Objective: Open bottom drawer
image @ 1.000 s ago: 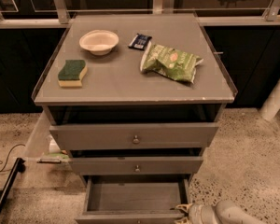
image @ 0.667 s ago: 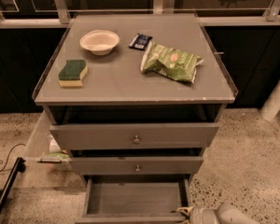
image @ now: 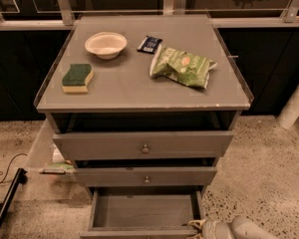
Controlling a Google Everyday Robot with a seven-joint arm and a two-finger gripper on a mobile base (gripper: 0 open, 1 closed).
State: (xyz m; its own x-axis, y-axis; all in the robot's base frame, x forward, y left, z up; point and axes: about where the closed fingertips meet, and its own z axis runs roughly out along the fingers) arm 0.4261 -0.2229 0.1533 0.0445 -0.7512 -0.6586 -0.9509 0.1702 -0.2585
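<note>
The boxy grey bottom drawer [image: 144, 212] stands open, the pale rounded gripper [image: 202, 227] by its front-right corner, grip unclear.

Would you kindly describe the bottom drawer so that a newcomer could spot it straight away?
Find the grey cabinet with three stacked drawers. The bottom drawer is the lowest, nearest the floor. Unlike the two above, it is pulled far out, its bare interior showing, with the gripper at its front right corner.

Room had a speckled floor [image: 269, 173], dark panels [image: 15, 68] along the back, a white post [image: 295, 103] right, black cable [image: 10, 169] left.
</note>
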